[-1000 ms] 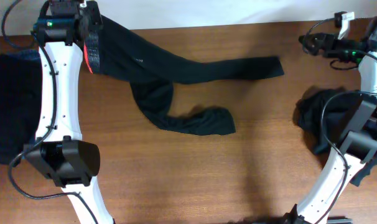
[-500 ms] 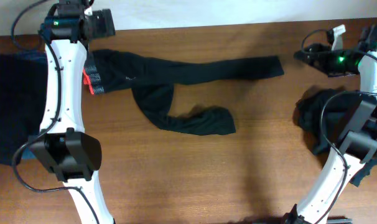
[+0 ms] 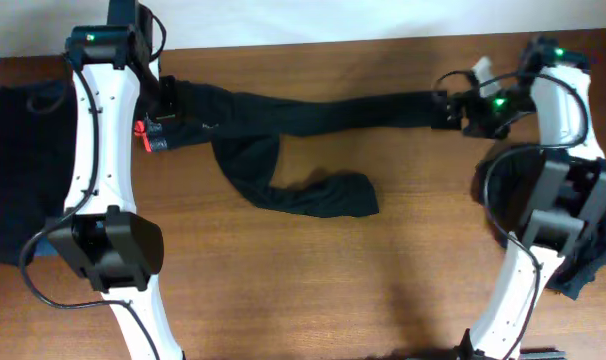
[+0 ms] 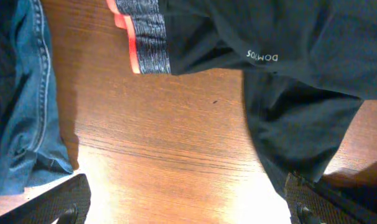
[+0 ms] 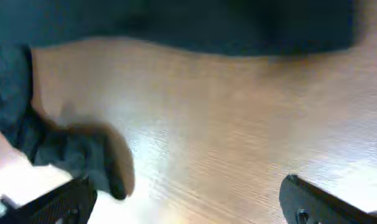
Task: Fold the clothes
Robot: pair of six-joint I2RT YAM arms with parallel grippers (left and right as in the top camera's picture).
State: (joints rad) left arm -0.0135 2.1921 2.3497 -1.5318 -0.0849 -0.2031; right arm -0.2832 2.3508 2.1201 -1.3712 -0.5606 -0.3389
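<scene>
1. Overhead, the long black trousers (image 3: pixel 303 112) lie on the wooden tabletop (image 3: pixel 403 270). One leg is stretched straight out from the waist. The other curls off beside it and ends in a rumpled bunch (image 3: pixel 333 195).
2. A heathered grey waistband (image 3: pixel 155 135) edged in red closes the trousers at the end opposite the cuffs (the red trim is plainest in the left wrist view).
3. The left fingers (image 4: pixel 58 200) stand wide apart over bare wood just beside the waistband, with nothing between them. Small white lettering (image 4: pixel 263 56) shows on the black cloth near the waistband.
4. A blue denim garment (image 4: pixel 23 106) lies near the waistband on the side away from the legs. A strip of bare tabletop separates the two.
5. The right fingers (image 5: pixel 51 202) are also spread wide and hold nothing. They sit at the cuff end of the straight leg. The right wrist view is blurred, with dark cloth running across beyond the fingertips. I cannot tell whether the fingers touch the cuff.
6. A heap of dark clothes (image 3: pixel 508 190) lies beyond that cuff end, apart from the trousers and partly under the right arm.
</scene>
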